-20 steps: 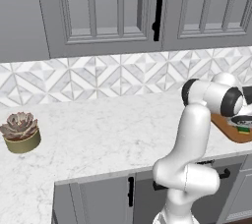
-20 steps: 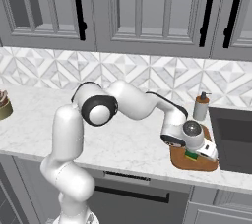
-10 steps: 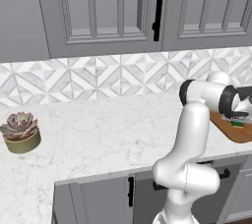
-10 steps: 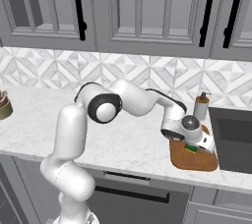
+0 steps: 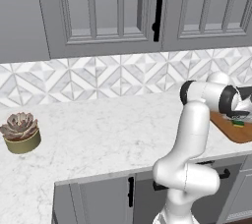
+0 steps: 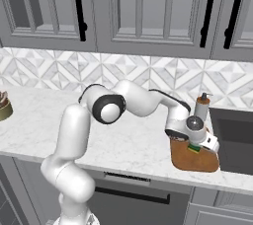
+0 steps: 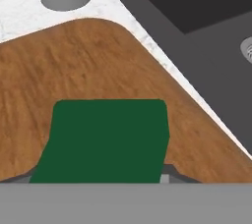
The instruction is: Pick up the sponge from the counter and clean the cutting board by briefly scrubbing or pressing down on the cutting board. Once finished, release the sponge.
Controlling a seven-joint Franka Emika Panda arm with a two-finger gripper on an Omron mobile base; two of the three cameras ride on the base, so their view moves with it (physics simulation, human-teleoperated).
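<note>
Scrubbing step, I judge: jaws grip the sponge (image 7: 106, 139) over the cutting board (image 7: 93, 61) beneath them; next, press, then release.

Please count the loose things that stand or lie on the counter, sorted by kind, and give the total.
Sponge: 1
Cutting board: 1
Potted succulent: 1
Soap dispenser bottle: 1
Total: 4
</note>
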